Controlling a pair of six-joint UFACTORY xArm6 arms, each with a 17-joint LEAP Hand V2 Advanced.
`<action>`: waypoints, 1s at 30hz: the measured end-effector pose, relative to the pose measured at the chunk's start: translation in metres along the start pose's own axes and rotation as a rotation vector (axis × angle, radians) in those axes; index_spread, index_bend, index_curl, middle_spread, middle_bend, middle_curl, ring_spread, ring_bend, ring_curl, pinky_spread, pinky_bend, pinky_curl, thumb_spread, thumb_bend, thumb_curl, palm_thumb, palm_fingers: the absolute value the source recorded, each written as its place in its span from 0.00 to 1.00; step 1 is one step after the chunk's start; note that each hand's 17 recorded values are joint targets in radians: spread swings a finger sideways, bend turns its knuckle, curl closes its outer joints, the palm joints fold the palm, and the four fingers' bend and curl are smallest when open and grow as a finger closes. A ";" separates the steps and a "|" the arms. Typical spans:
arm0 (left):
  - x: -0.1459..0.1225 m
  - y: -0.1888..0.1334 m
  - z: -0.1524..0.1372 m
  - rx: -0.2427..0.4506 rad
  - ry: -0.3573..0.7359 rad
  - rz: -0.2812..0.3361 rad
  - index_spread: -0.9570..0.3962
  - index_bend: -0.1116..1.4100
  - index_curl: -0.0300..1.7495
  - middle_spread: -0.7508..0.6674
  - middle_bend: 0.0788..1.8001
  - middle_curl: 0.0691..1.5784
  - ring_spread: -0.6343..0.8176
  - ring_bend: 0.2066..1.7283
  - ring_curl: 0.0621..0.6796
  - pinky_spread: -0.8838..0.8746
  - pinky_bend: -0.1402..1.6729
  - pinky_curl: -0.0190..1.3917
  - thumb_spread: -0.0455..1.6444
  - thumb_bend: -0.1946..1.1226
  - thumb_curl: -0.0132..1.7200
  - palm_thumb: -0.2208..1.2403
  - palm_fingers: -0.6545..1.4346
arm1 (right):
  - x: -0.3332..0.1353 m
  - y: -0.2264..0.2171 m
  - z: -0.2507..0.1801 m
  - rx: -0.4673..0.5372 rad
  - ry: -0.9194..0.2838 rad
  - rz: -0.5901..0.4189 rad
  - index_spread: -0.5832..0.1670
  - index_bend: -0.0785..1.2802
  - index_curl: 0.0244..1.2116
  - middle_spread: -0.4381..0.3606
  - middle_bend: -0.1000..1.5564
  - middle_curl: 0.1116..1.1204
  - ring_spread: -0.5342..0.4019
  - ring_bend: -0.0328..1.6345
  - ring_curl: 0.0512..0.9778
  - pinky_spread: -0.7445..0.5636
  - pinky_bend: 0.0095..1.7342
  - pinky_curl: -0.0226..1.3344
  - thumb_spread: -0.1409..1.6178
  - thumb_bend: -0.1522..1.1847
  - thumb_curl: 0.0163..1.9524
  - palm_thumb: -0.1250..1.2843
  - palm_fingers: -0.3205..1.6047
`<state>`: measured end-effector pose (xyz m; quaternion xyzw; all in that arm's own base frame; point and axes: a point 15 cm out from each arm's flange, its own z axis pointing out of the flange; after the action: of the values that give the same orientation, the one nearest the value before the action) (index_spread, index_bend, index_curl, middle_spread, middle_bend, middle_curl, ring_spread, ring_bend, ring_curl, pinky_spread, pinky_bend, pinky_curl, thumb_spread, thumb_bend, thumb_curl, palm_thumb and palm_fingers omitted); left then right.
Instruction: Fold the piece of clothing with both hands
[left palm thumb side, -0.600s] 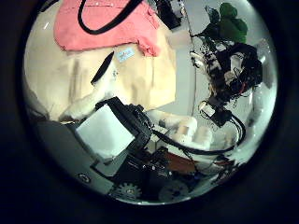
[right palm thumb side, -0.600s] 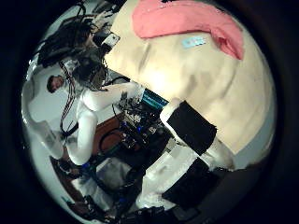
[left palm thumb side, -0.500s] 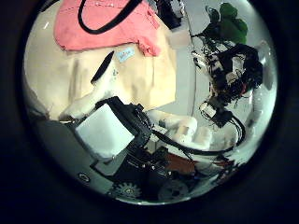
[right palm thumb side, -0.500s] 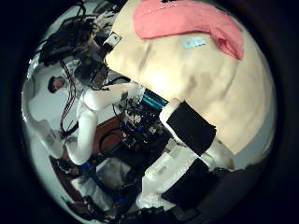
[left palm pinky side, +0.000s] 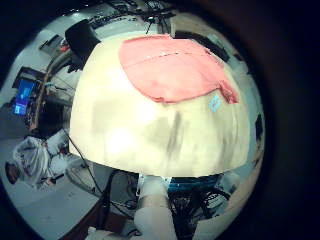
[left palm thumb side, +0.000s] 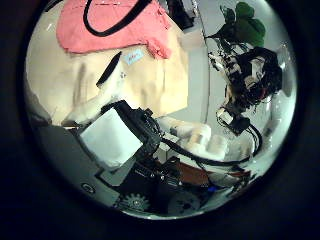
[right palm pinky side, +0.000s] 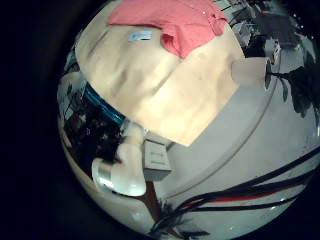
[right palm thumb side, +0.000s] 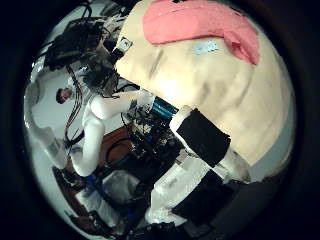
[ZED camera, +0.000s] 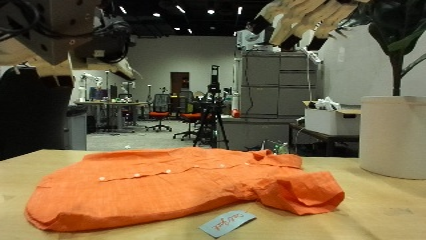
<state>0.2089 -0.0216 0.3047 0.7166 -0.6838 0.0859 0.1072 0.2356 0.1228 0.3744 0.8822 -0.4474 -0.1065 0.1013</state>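
Observation:
An orange shirt (ZED camera: 173, 185) lies crumpled and spread on the wooden table (ZED camera: 380, 210), with a small pale tag (ZED camera: 229, 223) on the table in front of it. Both hands hang well above the table and touch nothing. My left hand (ZED camera: 60, 35) is high over the shirt's hem end, its fingers relaxed. My right hand (ZED camera: 309, 18) is high over the other end, its fingers straight and hanging down. The palm views look down on the shirt (left palm pinky side: 175, 70) (right palm thumb side: 195, 20) and the tag (left palm pinky side: 215, 101) (right palm thumb side: 208, 46) from a distance.
A tall white pot (ZED camera: 393, 135) with a plant stands on the table near the right hand's side, also seen as the pot (right palm pinky side: 250, 70) by the table's edge. Grey cabinets (ZED camera: 273, 95) and office chairs stand behind the table.
Both palm views have shifted very slightly, so the hands have barely moved. The shirt and the tag lie as before.

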 end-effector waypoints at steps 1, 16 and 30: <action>-0.001 -0.001 0.003 -0.014 -0.019 0.011 0.59 0.20 0.24 0.44 0.06 0.20 0.59 0.13 0.13 0.54 0.20 0.20 0.63 0.13 0.20 0.58 0.53 | 0.000 0.000 0.000 -0.003 -0.001 0.002 0.36 0.18 0.24 0.62 0.22 0.26 0.74 0.27 0.20 0.83 0.11 0.22 0.88 0.11 0.10 0.48 0.35; -0.039 -0.085 0.074 -0.105 -0.441 0.324 0.73 0.15 0.18 0.66 0.05 0.16 0.73 0.19 0.19 0.64 0.30 0.24 0.62 0.12 0.18 0.46 0.37 | 0.032 0.018 -0.009 -0.093 0.029 0.081 0.33 0.19 0.24 0.58 0.24 0.27 0.68 0.29 0.20 0.84 0.11 0.22 0.87 0.11 0.11 0.50 0.38; -0.069 -0.118 0.085 -0.170 -0.548 0.435 0.73 0.18 0.17 0.52 0.13 0.19 0.73 0.27 0.25 0.64 0.26 0.23 0.61 0.13 0.18 0.46 0.37 | 0.044 0.037 -0.009 -0.143 0.002 0.141 0.34 0.19 0.25 0.56 0.25 0.27 0.67 0.29 0.19 0.84 0.11 0.21 0.87 0.11 0.11 0.53 0.38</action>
<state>0.3212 0.0266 0.2005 0.5393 -0.8283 -0.1459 -0.0418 0.2353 0.0667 0.3887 0.8391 -0.4996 -0.1297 0.1717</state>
